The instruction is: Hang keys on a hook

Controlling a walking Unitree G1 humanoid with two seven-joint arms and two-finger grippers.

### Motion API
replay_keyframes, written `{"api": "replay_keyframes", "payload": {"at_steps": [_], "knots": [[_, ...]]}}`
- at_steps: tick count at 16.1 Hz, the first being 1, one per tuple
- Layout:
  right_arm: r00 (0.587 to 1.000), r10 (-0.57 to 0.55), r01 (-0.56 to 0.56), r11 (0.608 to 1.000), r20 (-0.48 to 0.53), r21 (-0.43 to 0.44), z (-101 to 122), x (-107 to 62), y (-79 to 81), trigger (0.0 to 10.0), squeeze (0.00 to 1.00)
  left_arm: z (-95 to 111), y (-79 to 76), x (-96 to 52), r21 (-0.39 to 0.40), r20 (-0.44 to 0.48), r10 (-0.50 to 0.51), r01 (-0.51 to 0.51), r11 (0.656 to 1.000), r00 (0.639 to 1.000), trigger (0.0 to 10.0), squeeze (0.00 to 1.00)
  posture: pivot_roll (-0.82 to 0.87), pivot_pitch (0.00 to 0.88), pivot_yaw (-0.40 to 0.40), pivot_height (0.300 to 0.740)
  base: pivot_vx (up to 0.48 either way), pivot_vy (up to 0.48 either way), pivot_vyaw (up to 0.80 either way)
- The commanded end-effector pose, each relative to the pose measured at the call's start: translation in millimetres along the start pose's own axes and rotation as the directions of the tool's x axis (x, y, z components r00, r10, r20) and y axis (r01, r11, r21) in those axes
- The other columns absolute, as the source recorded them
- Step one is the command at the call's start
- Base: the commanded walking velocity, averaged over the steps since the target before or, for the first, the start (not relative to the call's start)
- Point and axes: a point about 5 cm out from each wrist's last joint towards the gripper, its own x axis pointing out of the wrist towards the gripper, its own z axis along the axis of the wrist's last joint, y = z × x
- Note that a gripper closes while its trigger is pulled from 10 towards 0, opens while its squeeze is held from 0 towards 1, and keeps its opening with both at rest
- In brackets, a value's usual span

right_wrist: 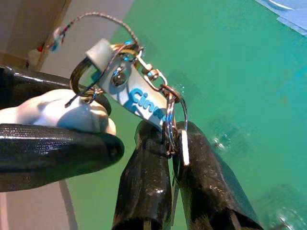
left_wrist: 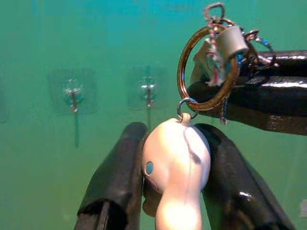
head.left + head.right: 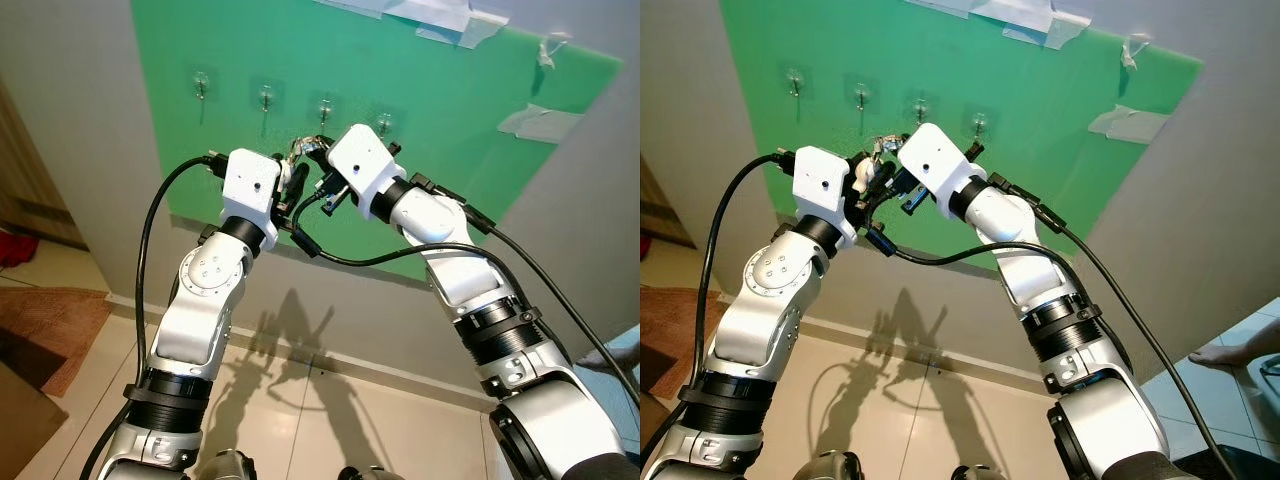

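The keychain (image 3: 308,150) is held up between both grippers in front of a green board (image 3: 440,90), just below its row of clear stick-on hooks (image 3: 325,108). My left gripper (image 2: 175,143) is shut on the white figurine charm (image 2: 175,163), which hangs from a brass ring (image 2: 184,62). My right gripper (image 1: 170,134) is shut on a smaller ring beside the white tag with blue lettering (image 1: 139,98). Two hooks (image 2: 147,88) sit on the board behind the charm, apart from the ring.
Taped paper patches (image 3: 540,122) are stuck on the board's upper part. A grey wall surrounds the board, with tiled floor (image 3: 290,410) below. A brown rug (image 3: 50,320) lies at the left. A person's foot (image 3: 1230,350) rests at the right.
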Motion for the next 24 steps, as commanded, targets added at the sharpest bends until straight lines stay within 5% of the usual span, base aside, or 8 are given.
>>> {"api": "replay_keyframes", "payload": {"at_steps": [1, 9, 10, 11, 12, 20, 21, 24], "knots": [[1.000, -0.009, 0.009, 1.000, -0.023, -0.001, -7, -4.7, -3.1, 0.0, 0.00, 0, -5.9, -0.1, -0.006, 0.005, -0.024, 0.024, 1.000, 1.000, 0.0, 0.00, -0.01, 0.040, -0.105, 0.740, 0.000, 0.000, 0.00], [0.999, -0.017, 0.017, 1.000, -0.045, -0.014, -11, -4.5, -4.5, 0.0, 0.00, 9, 1.5, -0.4, -0.019, 0.069, 0.025, -0.024, 1.000, 0.997, 0.0, 0.00, -0.01, 0.038, -0.110, 0.740, 0.000, 0.000, 0.00], [0.999, -0.017, 0.017, 1.000, -0.046, -0.013, -11, -4.6, -4.5, 1.9, 0.00, 9, 1.4, -0.4, -0.020, 0.069, 0.025, -0.024, 1.000, 0.997, 0.0, 0.00, -0.01, 0.038, -0.110, 0.740, 0.000, 0.000, 0.00], [0.999, -0.017, 0.017, 1.000, -0.049, 0.002, -12, -4.8, -4.6, 8.5, 1.00, 8, 0.5, -0.4, -0.019, 0.064, 0.020, -0.019, 1.000, 0.998, 0.0, 0.00, -0.01, 0.035, -0.111, 0.740, 0.000, 0.000, 0.00], [0.999, -0.012, 0.012, 1.000, -0.052, 0.009, -13, -4.8, -4.4, 10.0, 1.00, 7, -0.1, -0.4, -0.018, 0.062, 0.017, -0.016, 1.000, 0.998, 0.0, 0.00, -0.01, 0.034, -0.112, 0.740, 0.000, 0.000, 0.00], [0.997, -0.012, 0.011, 1.000, -0.075, -0.010, -15, -3.6, -4.1, 10.0, 1.00, 5, -1.1, -1.5, -0.016, 0.055, 0.008, -0.007, 1.000, 0.998, 0.0, 0.00, -0.01, 0.033, -0.113, 0.740, 0.000, 0.000, 0.00], [0.997, -0.016, 0.015, 1.000, -0.082, -0.023, -16, -3.5, -4.5, 10.0, 0.00, 5, -1.1, -1.6, -0.016, 0.053, 0.006, -0.006, 1.000, 0.999, 0.0, 0.00, -0.01, 0.034, -0.112, 0.740, 0.000, 0.000, 0.00], [0.996, -0.027, 0.024, 0.999, -0.085, -0.035, -16, -3.6, -5.9, 10.0, 0.00, 4, -0.1, -1.4, -0.013, 0.047, 0.004, -0.003, 1.000, 0.999, 0.0, 0.00, -0.01, 0.039, -0.108, 0.740, 0.000, 0.000, 0.00]]}}
